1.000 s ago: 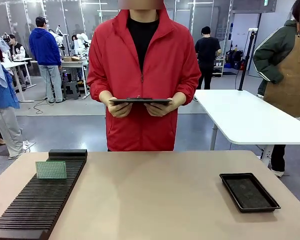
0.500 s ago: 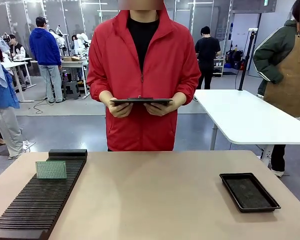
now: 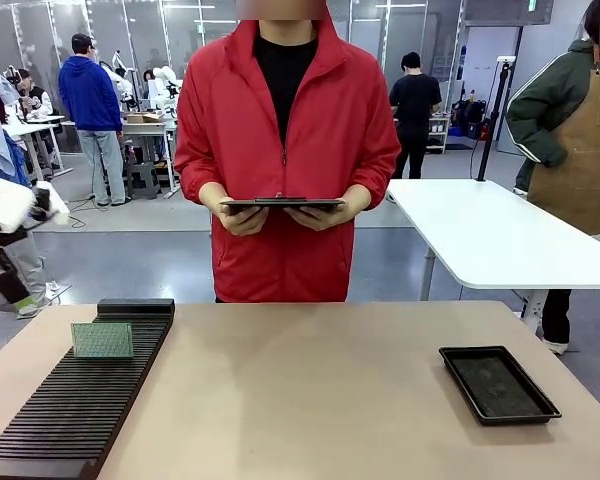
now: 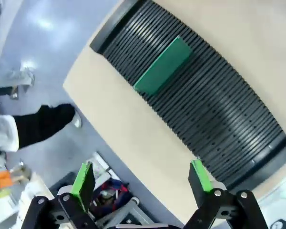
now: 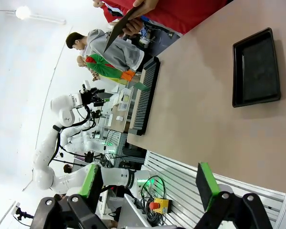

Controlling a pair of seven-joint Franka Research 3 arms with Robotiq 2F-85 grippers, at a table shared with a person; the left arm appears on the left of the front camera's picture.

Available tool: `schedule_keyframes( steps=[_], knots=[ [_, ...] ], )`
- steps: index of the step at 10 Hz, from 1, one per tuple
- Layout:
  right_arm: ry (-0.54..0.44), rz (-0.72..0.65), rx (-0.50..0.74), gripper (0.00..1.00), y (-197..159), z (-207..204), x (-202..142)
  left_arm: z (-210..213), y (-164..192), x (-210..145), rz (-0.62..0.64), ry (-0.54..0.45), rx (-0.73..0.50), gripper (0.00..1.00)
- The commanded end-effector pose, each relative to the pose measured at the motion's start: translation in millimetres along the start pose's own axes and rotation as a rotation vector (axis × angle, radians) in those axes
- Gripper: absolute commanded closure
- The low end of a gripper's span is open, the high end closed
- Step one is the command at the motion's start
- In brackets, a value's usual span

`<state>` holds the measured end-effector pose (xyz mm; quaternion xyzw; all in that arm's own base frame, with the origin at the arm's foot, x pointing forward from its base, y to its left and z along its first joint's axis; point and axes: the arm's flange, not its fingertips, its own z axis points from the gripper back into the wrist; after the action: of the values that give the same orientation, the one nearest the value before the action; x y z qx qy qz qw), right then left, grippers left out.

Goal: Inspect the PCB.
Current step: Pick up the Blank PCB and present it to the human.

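Pretty sure this is the very start, the approach before any pickup. The PCB stands on edge in the black slotted rack at the left end of the surface, untouched.

The left tool hangs well above, out past the surface's edge, looking down at the rack. Its jaws are wide apart with nothing between them. The right tool is wide apart and empty too, well clear of the tray.

The front view only catches a bit of the left arm, so its tilt is hard to call. Next move, I'd guess: drop over the board's top edge, square the pads to its flat faces, and pinch.
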<state>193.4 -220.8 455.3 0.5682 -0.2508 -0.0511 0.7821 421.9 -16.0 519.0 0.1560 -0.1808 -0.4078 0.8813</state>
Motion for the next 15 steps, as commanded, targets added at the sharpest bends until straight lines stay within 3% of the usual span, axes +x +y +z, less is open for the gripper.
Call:
schedule_keyframes(
  steps=[1,3,4,7,9,10,15],
  knots=[
    [-0.006,0.019,0.015,0.0,1,1,0,-8,15,12,-0.013,-0.063,-0.018,0.0],
    [-0.006,0.019,0.015,0.0,1,1,0,-7,5,9,-0.045,-0.022,-0.099,0.0],
    [-0.006,0.019,0.015,0.0,1,1,0,-14,6,15,-0.02,-0.029,-0.028,0.0],
    [-0.006,0.019,0.015,0.0,1,1,0,-15,5,15,-0.024,-0.033,-0.05,0.0],
    [-0.006,0.019,0.015,0.0,1,1,0,-46,11,7,-0.332,0.006,-0.17,0.0],
    [-0.006,0.019,0.015,0.0,1,1,0,-60,20,14,-0.401,-0.028,-0.198,0.0],
    [-0.006,0.019,0.015,0.0,1,1,0,-114,66,50,-0.609,0.082,-0.406,0.0]
  ],
)
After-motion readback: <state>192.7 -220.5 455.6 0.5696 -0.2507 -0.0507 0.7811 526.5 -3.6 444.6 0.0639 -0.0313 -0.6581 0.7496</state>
